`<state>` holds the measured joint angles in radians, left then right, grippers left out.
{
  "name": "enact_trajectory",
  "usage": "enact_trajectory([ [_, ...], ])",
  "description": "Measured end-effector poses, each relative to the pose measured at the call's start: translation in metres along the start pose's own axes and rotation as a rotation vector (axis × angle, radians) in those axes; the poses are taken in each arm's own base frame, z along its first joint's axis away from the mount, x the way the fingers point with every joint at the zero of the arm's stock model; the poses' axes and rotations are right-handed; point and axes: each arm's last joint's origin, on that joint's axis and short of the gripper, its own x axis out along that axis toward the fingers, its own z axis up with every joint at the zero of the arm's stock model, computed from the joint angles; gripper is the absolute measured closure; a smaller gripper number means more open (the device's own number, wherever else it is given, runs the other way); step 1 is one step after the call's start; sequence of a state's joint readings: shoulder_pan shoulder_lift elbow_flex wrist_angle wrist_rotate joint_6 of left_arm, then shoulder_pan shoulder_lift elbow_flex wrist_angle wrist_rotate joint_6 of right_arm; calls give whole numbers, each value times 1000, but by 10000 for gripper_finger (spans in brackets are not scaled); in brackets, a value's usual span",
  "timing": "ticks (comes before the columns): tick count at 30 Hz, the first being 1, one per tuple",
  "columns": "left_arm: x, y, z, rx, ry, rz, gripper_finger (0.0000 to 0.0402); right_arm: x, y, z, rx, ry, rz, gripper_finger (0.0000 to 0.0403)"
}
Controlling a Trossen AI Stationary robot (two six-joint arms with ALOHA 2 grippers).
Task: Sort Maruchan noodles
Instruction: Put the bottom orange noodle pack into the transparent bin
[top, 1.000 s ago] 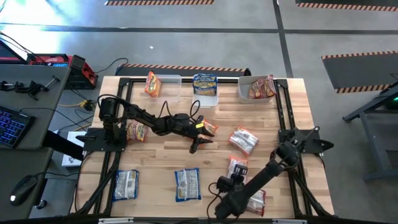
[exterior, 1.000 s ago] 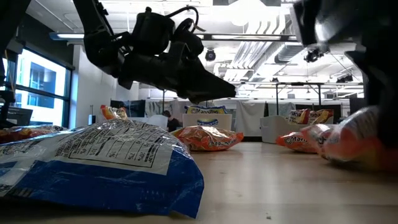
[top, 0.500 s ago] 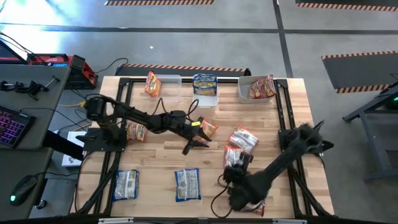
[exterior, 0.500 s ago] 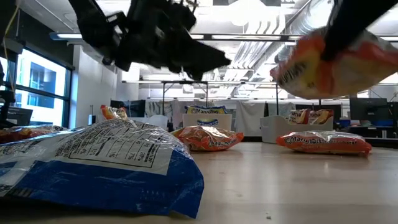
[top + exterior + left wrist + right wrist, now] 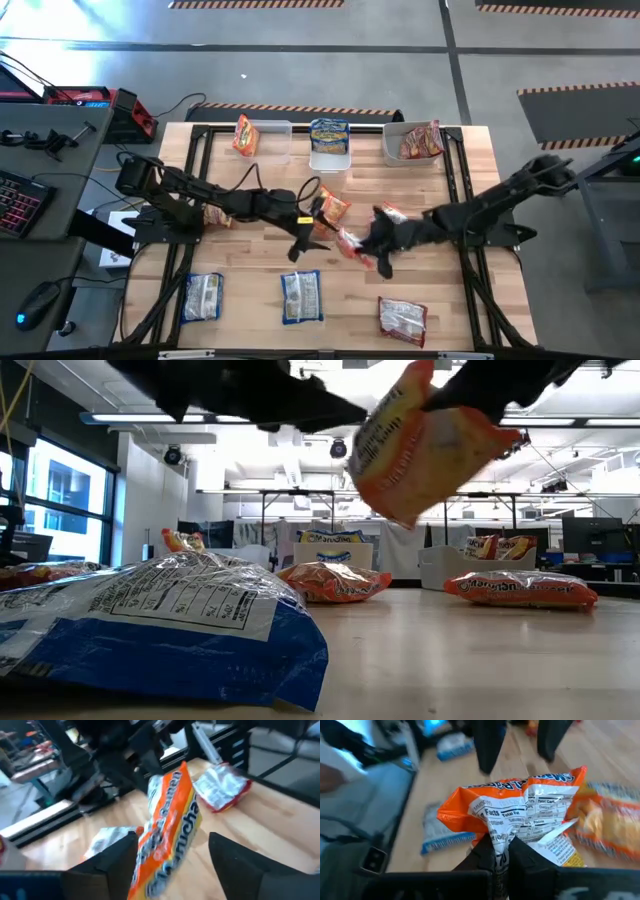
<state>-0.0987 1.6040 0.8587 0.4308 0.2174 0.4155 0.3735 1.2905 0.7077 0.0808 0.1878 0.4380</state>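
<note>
Grey concrete floor with striped hazard tape surrounded the wooden tabletop (image 5: 250, 255), and a desk with a keyboard stood off its left edge. Along the far edge sat three clear bins (image 5: 331, 155), one holding an orange packet (image 5: 243, 135), one a blue-and-white packet (image 5: 329, 131), one a red-and-white packet (image 5: 421, 141).

Near the middle of the tabletop the right gripper (image 5: 372, 247) held an orange packet of Maruchan noodles (image 5: 352, 245) up off the wood; in the right wrist view its fingers (image 5: 487, 852) were pinched shut on the crimped seam of that packet (image 5: 520, 815), nutrition label showing. In the low view the same packet (image 5: 420, 445) hung tilted in the air above the table.

The left gripper (image 5: 303, 240) hovered just beside it, also near the middle. In the left wrist view its two fingers (image 5: 115, 860) stood wide apart with the lifted packet (image 5: 167, 827) between them, and I could not tell whether they touched it.

Another orange packet (image 5: 331, 207) lay just beyond the left gripper, a further one (image 5: 218, 213) near the left edge under the left arm. Two blue-and-white packets (image 5: 202, 297) (image 5: 300, 297) lay along the near edge, and a red-and-white packet (image 5: 403, 319) lay toward the near right corner.
</note>
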Motion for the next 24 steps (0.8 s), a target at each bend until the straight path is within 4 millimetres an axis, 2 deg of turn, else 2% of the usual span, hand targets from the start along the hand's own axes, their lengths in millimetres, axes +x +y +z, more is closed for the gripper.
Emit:
enact_trajectory([
  [6,4,4,16,42,35,24,145,1,-37,7,-46,-9,142,403],
  [12,4,14,24,-10,130,0,144,0,-55,21,-132,-71,272,403],
  [24,-1,36,40,-115,197,11,144,-5,-83,35,-222,-135,350,403],
])
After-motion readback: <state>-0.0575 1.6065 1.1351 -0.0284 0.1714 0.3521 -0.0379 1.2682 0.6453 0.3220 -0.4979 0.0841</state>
